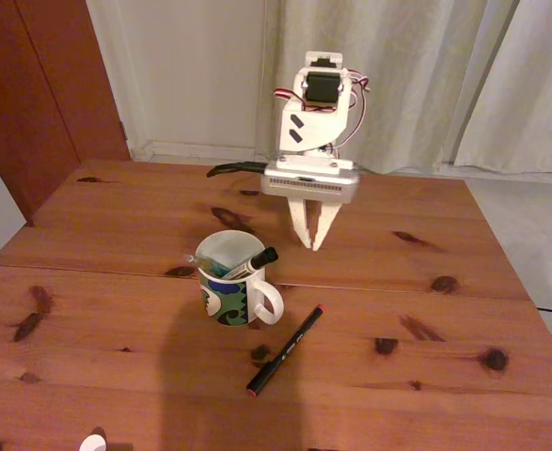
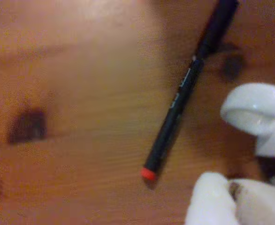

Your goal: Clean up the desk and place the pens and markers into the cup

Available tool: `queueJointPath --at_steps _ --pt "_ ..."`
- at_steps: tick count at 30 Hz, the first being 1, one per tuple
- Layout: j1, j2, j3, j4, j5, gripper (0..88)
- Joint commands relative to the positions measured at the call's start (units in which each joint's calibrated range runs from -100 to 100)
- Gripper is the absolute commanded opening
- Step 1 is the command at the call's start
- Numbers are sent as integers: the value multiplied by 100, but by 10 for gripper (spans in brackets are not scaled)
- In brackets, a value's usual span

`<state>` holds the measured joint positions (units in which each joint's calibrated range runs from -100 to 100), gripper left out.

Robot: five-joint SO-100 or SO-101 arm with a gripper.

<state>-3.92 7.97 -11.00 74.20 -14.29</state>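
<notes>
I hold the gripper (image 1: 311, 244) above the desk (image 1: 116, 310), jaws nearly clenched and, I believe, empty, because the black pen (image 1: 285, 349) lies at five o'clock from the cup (image 1: 228, 282), waiting for pickup.

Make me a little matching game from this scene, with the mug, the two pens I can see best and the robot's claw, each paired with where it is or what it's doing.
Things:
1. black pen with red tip
2. white marker with black cap
3. mug
4. gripper

Descriptions:
A. stands upright on the desk, handle to the right in the fixed view
B. hangs above the wood behind the mug, jaws nearly closed and holding nothing
C. lies flat on the wood
D. leans inside the mug, cap sticking out

Pairs: 1-C, 2-D, 3-A, 4-B
</notes>
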Motion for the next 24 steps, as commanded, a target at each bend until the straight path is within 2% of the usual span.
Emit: queueJointPath --at_steps 1,24 --pt "-22 -48 -262 42 -185 9" --pt "-30 1500 -352 -27 -206 9"
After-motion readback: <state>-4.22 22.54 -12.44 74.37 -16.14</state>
